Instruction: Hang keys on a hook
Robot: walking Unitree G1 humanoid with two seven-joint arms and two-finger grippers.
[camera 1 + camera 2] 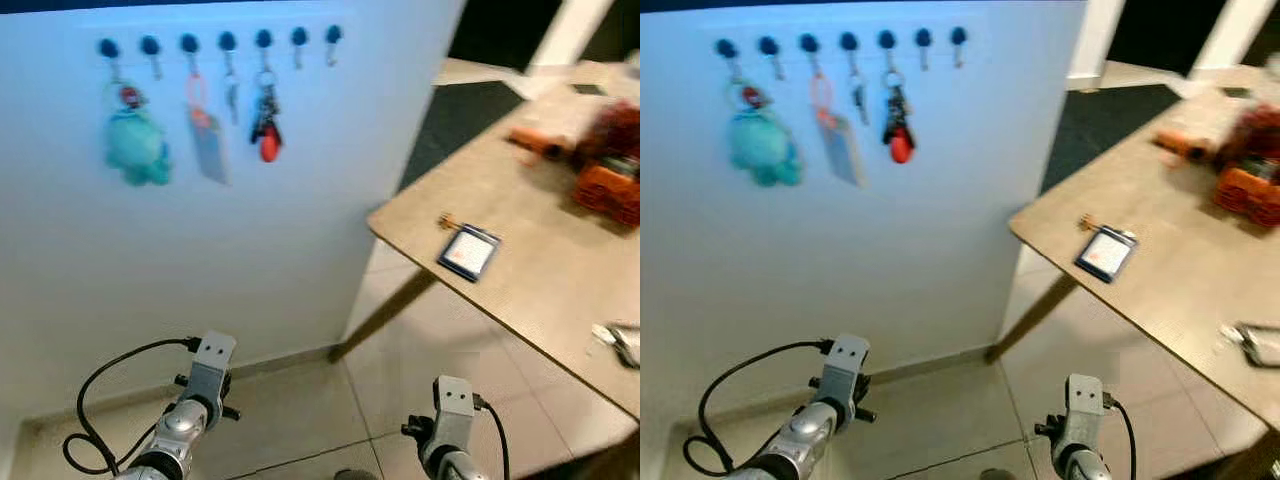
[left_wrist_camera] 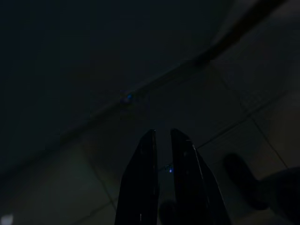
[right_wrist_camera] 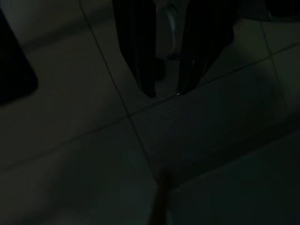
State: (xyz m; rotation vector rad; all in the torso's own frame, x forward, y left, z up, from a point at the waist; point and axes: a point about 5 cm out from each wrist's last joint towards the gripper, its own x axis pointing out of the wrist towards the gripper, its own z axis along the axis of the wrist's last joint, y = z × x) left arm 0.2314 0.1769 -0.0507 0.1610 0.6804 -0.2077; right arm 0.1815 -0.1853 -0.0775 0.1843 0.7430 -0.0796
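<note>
Below the hooks, both arms low, moving.

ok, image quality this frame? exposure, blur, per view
Left and right eye views: well lit but soft; the hook row, the teal plush keychain and the orange items on the table are smeared. Left wrist view: very dark, with the black fingers over dim floor tiles. Right wrist view: equally underexposed, fingers and tile seams barely readable.
</note>
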